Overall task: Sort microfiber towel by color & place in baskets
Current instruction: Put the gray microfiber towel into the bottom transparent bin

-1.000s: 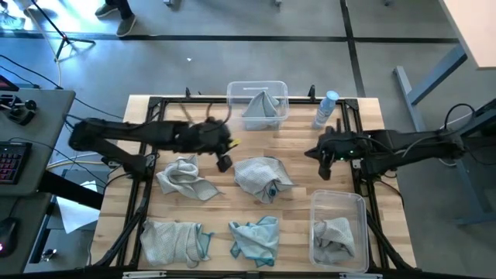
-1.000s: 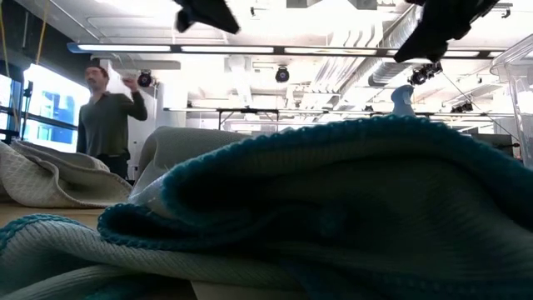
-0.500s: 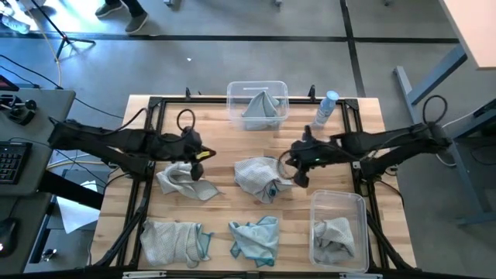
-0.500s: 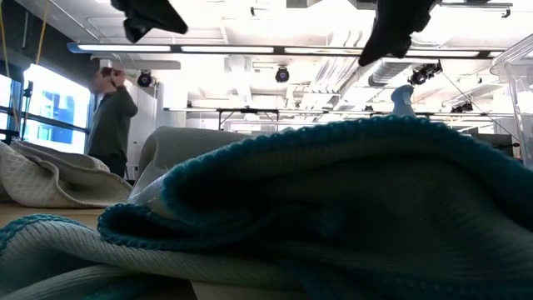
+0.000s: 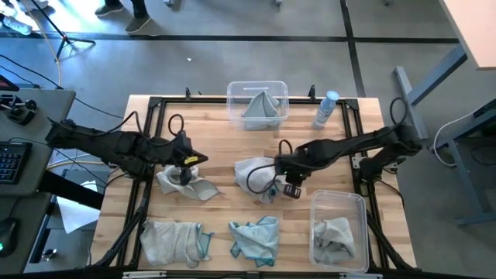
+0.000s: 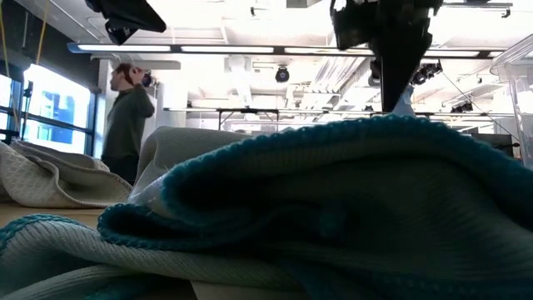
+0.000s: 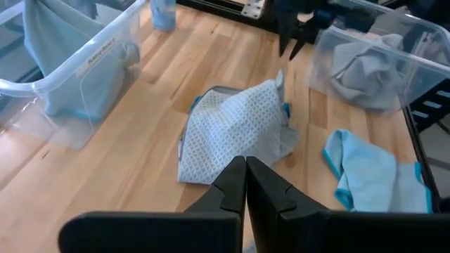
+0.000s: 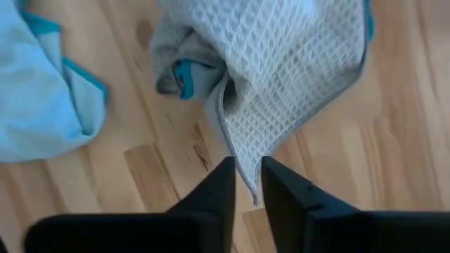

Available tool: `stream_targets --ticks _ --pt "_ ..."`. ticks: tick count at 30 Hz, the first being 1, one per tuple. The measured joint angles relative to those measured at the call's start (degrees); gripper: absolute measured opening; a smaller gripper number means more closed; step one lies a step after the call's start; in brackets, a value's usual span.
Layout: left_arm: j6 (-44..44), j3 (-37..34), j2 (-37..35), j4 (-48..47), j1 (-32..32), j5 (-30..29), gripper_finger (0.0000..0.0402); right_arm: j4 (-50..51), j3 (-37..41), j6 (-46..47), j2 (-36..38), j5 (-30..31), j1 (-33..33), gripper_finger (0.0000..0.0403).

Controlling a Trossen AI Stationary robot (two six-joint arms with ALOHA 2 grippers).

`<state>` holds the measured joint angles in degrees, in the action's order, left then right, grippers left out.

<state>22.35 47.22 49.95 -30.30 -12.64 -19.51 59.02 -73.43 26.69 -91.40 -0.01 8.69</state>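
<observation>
Right hand [image 8: 246,179], parted, has dropped to the centre towel [image 5: 260,174]; left hand [image 7: 246,184] seemingly closed.

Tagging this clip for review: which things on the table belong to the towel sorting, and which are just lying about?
Job:
- loose towels: middle, left, front left, front middle
- far basket and right basket, each holding a towel

Lying about:
- spray bottle
- black frame

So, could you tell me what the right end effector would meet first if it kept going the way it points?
The right end effector points down at a corner of the grey waffle towel in mid-table, its fingers slightly apart. It would likely meet that corner first, then the table, though depth is hard to judge.
</observation>
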Motion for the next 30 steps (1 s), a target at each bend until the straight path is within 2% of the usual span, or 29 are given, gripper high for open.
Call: stream_targets --ticks 4,7,17,21,25,30 --pt "-1.7 0.0 -0.1 0.0 -0.7 0.0 0.0 -0.3 0.0 0.3 -2.8 0.1 0.9 0.0117" --pt "-2.0 0.0 -0.1 0.0 -1.0 0.0 0.0 -0.4 0.0 0.3 -4.9 0.4 1.4 0.0132" --pt "-2.0 0.0 -0.1 0.1 -1.0 0.0 0.0 -2.4 0.1 0.0 -10.2 0.4 1.6 0.0133" --pt "-2.0 0.0 -0.1 0.1 -1.0 0.0 0.0 -5.7 0.1 0.3 -11.1 -0.1 1.6 0.0104" --pt "-2.0 0.0 -0.1 -0.1 -1.0 0.0 0.0 -7.4 -0.2 0.3 -10.9 -0.1 1.6 0.002" --pt "-3.8 0.0 0.0 -3.5 -0.9 0.1 0.0 -3.6 -3.6 1.5 -9.6 2.2 2.4 0.001"
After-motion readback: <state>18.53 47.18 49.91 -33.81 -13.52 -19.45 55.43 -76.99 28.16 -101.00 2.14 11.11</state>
